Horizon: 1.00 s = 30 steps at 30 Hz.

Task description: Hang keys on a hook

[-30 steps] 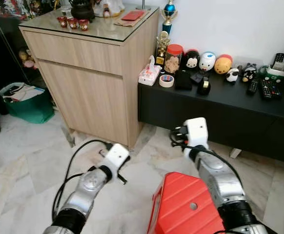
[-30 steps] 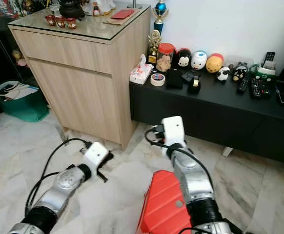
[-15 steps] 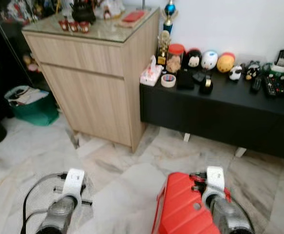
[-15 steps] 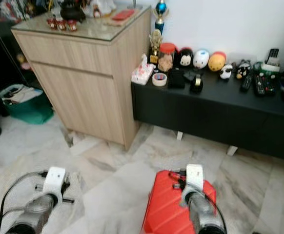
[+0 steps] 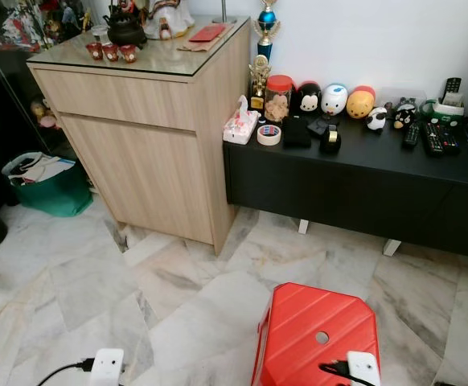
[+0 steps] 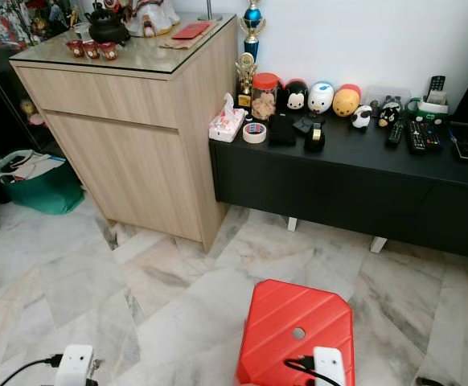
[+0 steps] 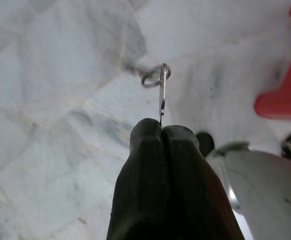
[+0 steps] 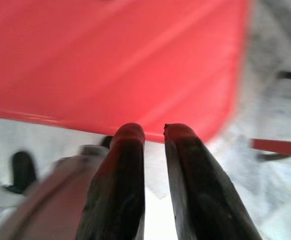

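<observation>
Keys (image 7: 159,86) are held in the left gripper (image 7: 161,131), whose fingers are pressed together on a key blade, with the ring standing out beyond the tips above the marble floor (image 5: 73,281). The right gripper (image 8: 153,131) is carried empty, its fingers set slightly apart over the red stool (image 5: 314,322).

Compared with a second ago, both arms have been lowered: they were raised in front of the body then, and now only the white wrist housings are seen at the bottom edge of the head views. The whole scene has also shifted in the head views, so the camera has been moved. This is read as a carrying posture for walking, with the grasp secured and the hanging itself not yet begun. No hook can be made out in these views, so a place for the keys is presumably yet to be found.

Ahead, the wooden cabinet (image 5: 145,121) and the low black TV console (image 5: 355,185) are set against the wall, the console's surface crowded with a tissue pack, a tape roll, toy figures and remote controls. A green bag (image 5: 45,177) stands to the cabinet's left. Open floor lies between the robot and the furniture, but the stool is close at the right.
</observation>
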{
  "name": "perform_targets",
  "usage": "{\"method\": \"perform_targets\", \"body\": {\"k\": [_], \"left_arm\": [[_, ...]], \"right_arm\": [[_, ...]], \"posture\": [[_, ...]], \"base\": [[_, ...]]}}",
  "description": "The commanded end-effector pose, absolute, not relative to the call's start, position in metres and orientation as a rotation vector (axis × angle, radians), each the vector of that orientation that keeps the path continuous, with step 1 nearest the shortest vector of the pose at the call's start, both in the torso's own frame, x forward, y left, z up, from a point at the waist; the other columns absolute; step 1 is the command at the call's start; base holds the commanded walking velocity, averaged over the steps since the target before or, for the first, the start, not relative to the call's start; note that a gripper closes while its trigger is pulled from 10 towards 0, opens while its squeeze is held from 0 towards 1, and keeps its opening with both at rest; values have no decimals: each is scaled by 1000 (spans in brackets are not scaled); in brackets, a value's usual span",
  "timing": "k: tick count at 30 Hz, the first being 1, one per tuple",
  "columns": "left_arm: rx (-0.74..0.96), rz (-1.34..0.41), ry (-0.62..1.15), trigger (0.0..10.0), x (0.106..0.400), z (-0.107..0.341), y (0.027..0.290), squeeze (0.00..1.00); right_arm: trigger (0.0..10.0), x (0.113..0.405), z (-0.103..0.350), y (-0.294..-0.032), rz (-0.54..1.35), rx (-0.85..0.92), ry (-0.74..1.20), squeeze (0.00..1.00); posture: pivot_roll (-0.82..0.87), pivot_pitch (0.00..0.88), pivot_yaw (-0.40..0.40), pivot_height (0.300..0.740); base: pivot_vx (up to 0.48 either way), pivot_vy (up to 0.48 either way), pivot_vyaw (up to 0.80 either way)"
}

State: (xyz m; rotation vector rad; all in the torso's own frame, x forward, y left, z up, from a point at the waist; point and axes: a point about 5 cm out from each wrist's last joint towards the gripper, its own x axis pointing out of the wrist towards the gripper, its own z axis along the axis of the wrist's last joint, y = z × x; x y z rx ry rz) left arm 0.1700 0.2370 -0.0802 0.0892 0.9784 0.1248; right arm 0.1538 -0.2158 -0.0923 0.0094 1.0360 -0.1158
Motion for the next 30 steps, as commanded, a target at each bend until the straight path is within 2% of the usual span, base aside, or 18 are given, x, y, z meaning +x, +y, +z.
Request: {"method": "perform_targets", "body": {"k": [1, 9, 16, 19, 30], "left_arm": [[82, 128, 1006, 10000, 164, -84, 234, 0], [61, 124, 1033, 10000, 154, -90, 227, 0], [62, 92, 1050, 10000, 145, -94, 223, 0], [66, 92, 1069, 10000, 140, -96, 224, 0], [80, 97, 1065, 10000, 144, -92, 233, 0]], "right_arm": [[10000, 150, -91, -227, -126, 7, 1032, 0], [10000, 143, -93, -232, -218, 71, 1038, 0], [10000, 141, -95, -228, -159, 31, 1063, 0], [10000, 141, -95, -227, -182, 66, 1057, 0], [10000, 141, -94, -231, -164, 43, 1072, 0]], "posture": [[-12, 0, 17, 721], [5, 0, -7, 721], [-25, 0, 19, 721], [-37, 0, 29, 721], [-34, 0, 30, 721]], "base": [[0, 0, 0], [0, 0, 0], [0, 0, 0], [0, 0, 0], [-65, 0, 0]]}}
